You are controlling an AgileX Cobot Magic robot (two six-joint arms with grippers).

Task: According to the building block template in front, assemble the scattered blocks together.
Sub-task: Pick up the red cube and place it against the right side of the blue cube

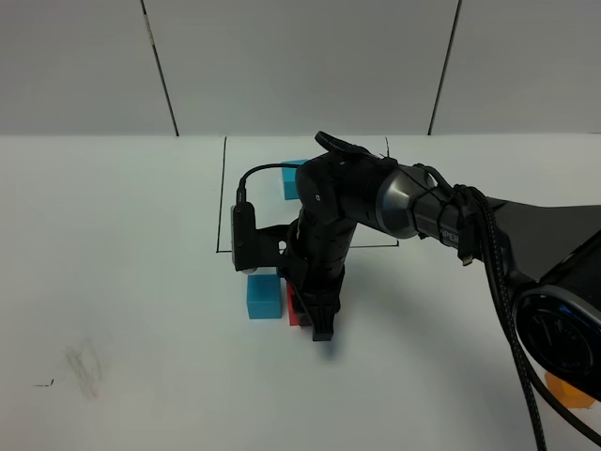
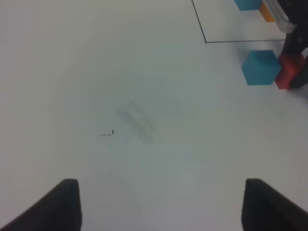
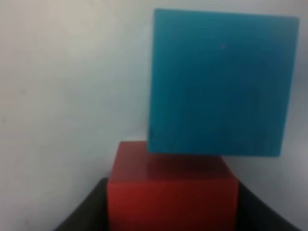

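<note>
On the white table (image 1: 122,235), seen from the high camera, the right arm reaches across from the right and plants the right gripper (image 1: 317,321) on the red cube (image 1: 294,309), just near of the drawn black frame (image 1: 225,197). The blue cube (image 1: 265,295) sits just left of the red one. The orange cube (image 1: 570,390) lies well apart at the near right, partly hidden by the arm. Inside the frame, only a cyan block of the template (image 1: 293,180) shows, as the arm covers the rest. In the left wrist view, the left gripper (image 2: 161,207) hangs over bare table with its fingers (image 2: 62,207) spread wide and nothing between them. Beyond it stand the blue cube (image 2: 260,67) and red cube (image 2: 288,72) side by side, and past the frame line (image 2: 240,41) are cyan and orange blocks of the template (image 2: 248,4). In the right wrist view, the dark jaws are clamped on either side of the red cube (image 3: 171,192). The blue cube (image 3: 221,82) is close against its far side and offset, though whether the two touch cannot be told.
</note>
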